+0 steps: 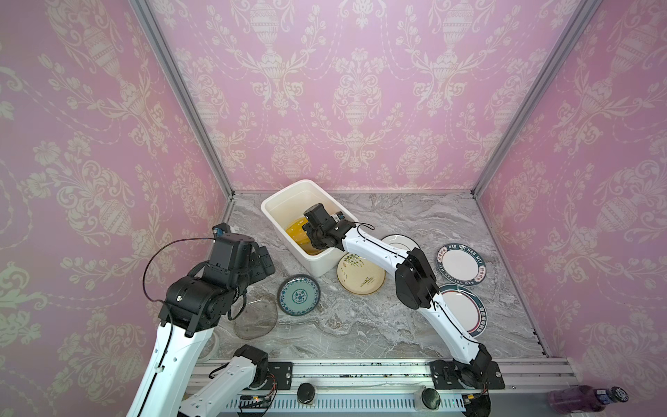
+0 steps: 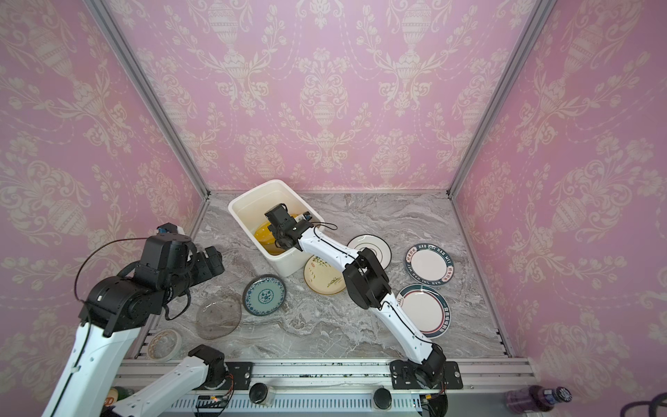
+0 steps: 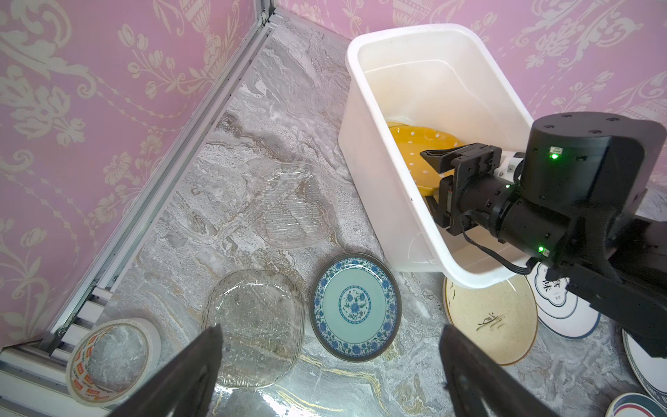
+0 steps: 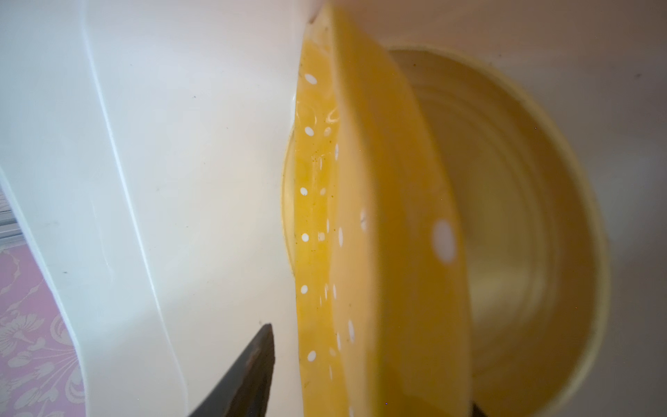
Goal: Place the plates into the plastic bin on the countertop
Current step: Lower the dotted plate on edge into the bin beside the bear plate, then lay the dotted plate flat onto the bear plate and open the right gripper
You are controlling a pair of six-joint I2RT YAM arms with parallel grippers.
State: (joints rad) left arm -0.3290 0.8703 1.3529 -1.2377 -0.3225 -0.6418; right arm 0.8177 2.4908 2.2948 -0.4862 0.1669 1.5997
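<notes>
Right claw is down inside the bin, jaws apart around the dotted yellow plate, one finger clear of it. I read this as the drop-off. The plate stands tilted on edge over a pale yellow plate at the bottom. Left claw hangs wide apart above the countertop. Next I'd lift straight out, then go for the cream plate or teal plate nearby.

Glossy white plastic bin, polished marble-patterned countertop, clear ribbed glass plate
</notes>
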